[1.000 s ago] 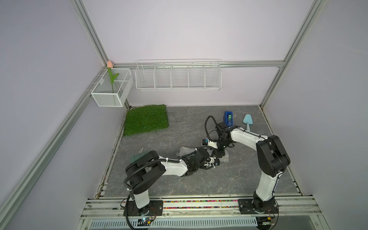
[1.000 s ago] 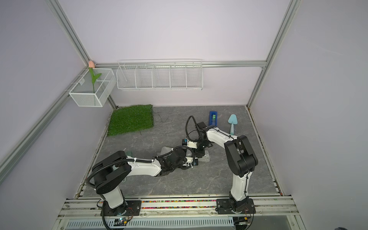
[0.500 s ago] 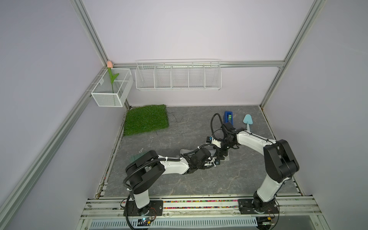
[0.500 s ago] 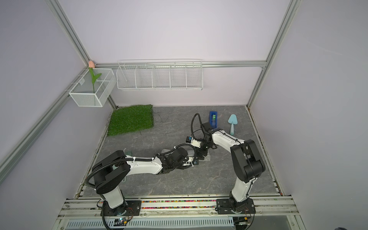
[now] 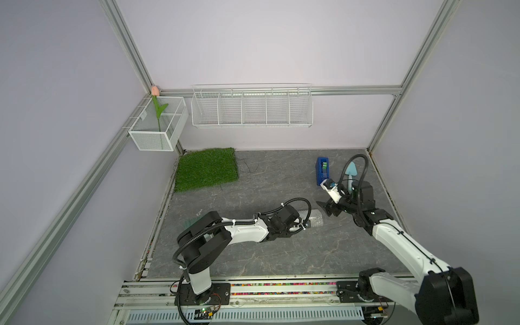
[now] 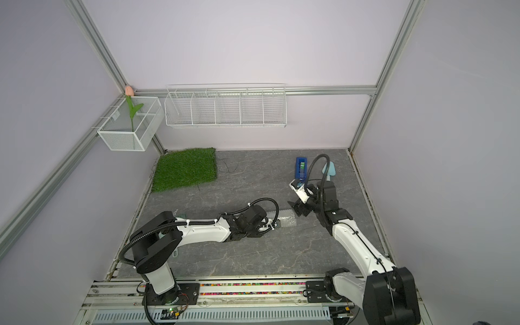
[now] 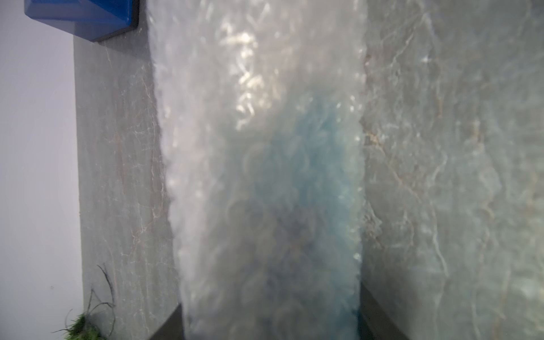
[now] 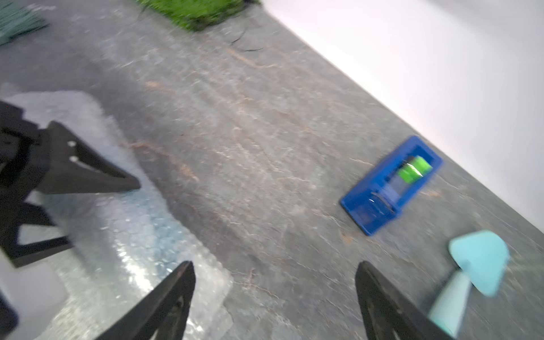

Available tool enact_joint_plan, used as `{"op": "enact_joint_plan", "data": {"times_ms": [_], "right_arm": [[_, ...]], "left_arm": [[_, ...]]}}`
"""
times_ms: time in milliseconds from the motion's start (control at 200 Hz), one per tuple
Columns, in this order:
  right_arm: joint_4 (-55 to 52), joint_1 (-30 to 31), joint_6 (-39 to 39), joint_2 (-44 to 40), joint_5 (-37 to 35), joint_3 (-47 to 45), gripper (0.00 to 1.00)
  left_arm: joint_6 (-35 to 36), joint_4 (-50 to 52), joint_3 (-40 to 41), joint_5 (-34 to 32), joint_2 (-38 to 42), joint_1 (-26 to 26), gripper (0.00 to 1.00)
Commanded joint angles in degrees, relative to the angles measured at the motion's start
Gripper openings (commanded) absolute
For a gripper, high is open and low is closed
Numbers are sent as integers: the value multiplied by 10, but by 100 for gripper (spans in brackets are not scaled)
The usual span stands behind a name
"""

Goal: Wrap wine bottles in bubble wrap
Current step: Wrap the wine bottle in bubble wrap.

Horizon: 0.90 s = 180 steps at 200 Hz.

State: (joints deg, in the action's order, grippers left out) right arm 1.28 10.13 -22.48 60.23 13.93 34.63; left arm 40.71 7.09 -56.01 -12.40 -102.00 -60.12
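Wrap job looks mostly done, not finished. The bottle (image 7: 318,164) is inside the bubble wrap (image 5: 316,220), lying on its side mid-worktop (image 5: 267,183). Only a blue tint shows thru the plastic; cap & neck can't be made out.

L end effector (image 5: 306,224) sits low on the bundle, jaws part closed w/ the rolled wrap pinched btwn them. In the L wrist view the roll fills the gap, w/ both fingers (image 7: 169,326) against it.

R end effector (image 8: 273,294) is spread wide & empty. It hangs just beside the end of the roll away from the L arm, not touching; that wrist view is blurred.

Left to do, by my read:
- None of the sheet lies flat on the worktop beside the roll, so all of it is rolled up.
- No tape visible on the seam.
- The blue tape dispenser (image 5: 323,170) stands near the back wall, apart from both arms, so taping prob. not started.

Only one bottle in view.
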Motion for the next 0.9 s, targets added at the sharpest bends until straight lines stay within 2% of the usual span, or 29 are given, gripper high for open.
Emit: {"op": "enact_joint_plan", "data": {"times_ms": [0,165,270,370,435,510,700,780,895], "right_arm": [[150,-31,144,-47,-43,-36,89],[127,-32,66,-97,-8,-58,88],[120,-25,-38,-144,82,-89,88],[49,13,-117,-168,112,-75,88],[-25,67,-193,-169,121,-55,88],[-106,109,-273,-161,120,-32,88],[-218,204,-384,-161,64,-7,88],[-232,241,-408,-155,35,-12,88],[-194,306,-414,-125,-19,-33,88]], "left_arm": [[-75,139,-12,89,10,14,58],[-90,213,-50,189,22,51,58],[-74,298,-103,250,-5,71,58],[-53,386,-162,288,-50,86,58],[-37,431,-201,308,-81,97,58],[-24,481,-242,325,-113,109,54],[15,643,-383,388,-217,143,54],[28,693,-431,420,-259,162,53],[38,711,-459,428,-289,170,52]]}}
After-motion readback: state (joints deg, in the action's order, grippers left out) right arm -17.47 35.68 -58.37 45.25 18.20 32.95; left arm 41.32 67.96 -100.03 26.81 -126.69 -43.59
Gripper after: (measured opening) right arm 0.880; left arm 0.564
